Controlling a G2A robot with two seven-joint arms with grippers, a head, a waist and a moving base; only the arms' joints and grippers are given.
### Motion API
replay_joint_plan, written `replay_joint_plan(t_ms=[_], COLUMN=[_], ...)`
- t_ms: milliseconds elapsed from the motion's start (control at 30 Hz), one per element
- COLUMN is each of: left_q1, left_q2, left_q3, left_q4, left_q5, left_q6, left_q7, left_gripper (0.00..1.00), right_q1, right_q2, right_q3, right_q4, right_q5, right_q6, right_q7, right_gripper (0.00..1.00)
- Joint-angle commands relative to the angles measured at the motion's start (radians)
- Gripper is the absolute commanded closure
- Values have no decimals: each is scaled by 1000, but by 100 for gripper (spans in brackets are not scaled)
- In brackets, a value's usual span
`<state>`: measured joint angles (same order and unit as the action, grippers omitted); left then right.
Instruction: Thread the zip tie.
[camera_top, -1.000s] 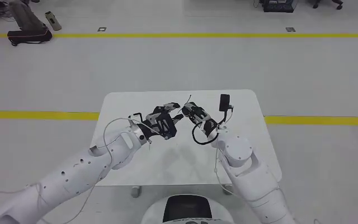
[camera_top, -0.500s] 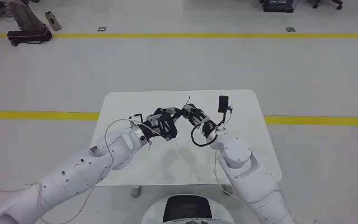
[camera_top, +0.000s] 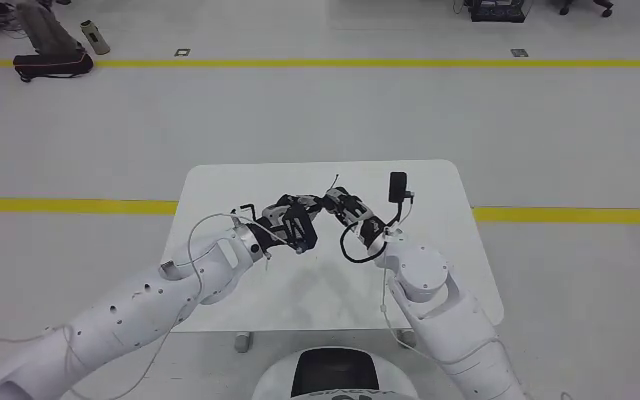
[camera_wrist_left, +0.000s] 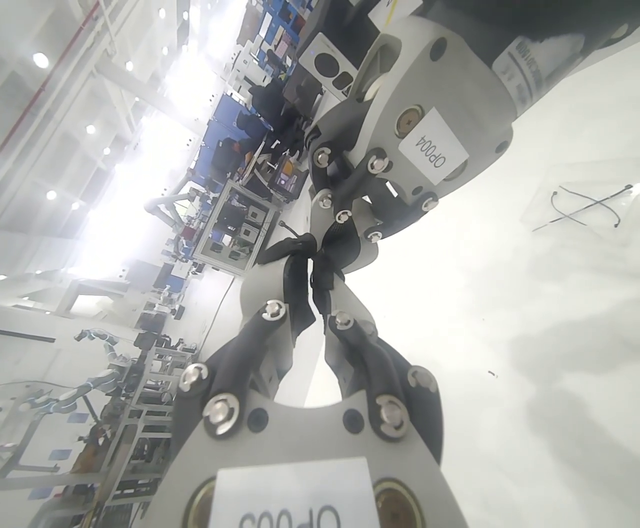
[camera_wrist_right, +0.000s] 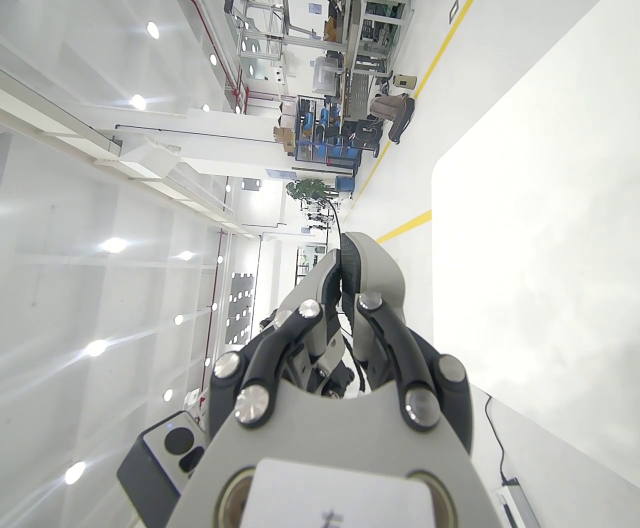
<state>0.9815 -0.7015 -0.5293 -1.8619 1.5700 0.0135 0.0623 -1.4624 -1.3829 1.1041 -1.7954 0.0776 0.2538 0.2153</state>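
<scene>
A thin black zip tie (camera_top: 333, 184) is held between both grippers above the middle of the white table (camera_top: 452, 232). My left gripper (camera_top: 312, 208) comes from the left and is shut on one end; in its wrist view the fingertips (camera_wrist_left: 306, 252) pinch together and the zip tie (camera_wrist_left: 286, 227) pokes out beside them. My right gripper (camera_top: 332, 203) meets it tip to tip. In the right wrist view that gripper (camera_wrist_right: 344, 250) is shut on the zip tie (camera_wrist_right: 334, 212), whose free tail curves out past the pads.
A few spare zip ties (camera_wrist_left: 585, 205) lie crossed on the table off to the side. A small black device (camera_top: 398, 185) with a cable stands just right of the grippers. The table's near half is bare white surface.
The two grippers have closed the small gap between them and now touch tip to tip. The zip tie's free tail has shifted slightly left with them.
</scene>
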Motion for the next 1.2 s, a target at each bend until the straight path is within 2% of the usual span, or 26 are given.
replay_joint_plan(t_ms=[0,333,367,400,433,467,667,800,900,1000,1100,1167], left_q1=[-1,5,6,9,12,14,29,42,56,61,74,74], left_q2=[0,0,0,-1,-2,-2,-7,-9,-9,-4,-1,0], left_q3=[1,-2,-3,-5,-8,-10,-34,-63,-93,-122,-150,-164], left_q4=[0,6,7,10,11,13,24,33,45,64,79,86], left_q5=[0,0,0,0,0,0,-9,-66,-167,-205,-265,-262], left_q6=[0,-9,-10,-10,-11,-15,-36,-38,-74,-132,-170,-168], left_q7=[1,16,18,21,24,27,38,74,124,128,154,163], left_gripper=[100,100,100,100,100,100,100,100,100,100,100,100], right_q1=[1,6,6,7,8,8,7,-1,-13,-25,-32,-32], right_q2=[0,-1,-1,0,0,0,1,7,15,24,31,31], right_q3=[-1,-6,-6,-5,-5,-5,1,22,54,86,107,107], right_q4=[1,10,10,11,12,12,14,12,11,9,5,5], right_q5=[1,8,8,7,7,6,11,2,-14,-31,-44,-44], right_q6=[1,6,7,9,9,9,-8,-31,-54,-76,-114,-114], right_q7=[-1,-9,-9,-10,-10,-8,-1,15,44,74,120,120], right_gripper=[100,100,97,74,9,0,0,0,0,0,0,0])
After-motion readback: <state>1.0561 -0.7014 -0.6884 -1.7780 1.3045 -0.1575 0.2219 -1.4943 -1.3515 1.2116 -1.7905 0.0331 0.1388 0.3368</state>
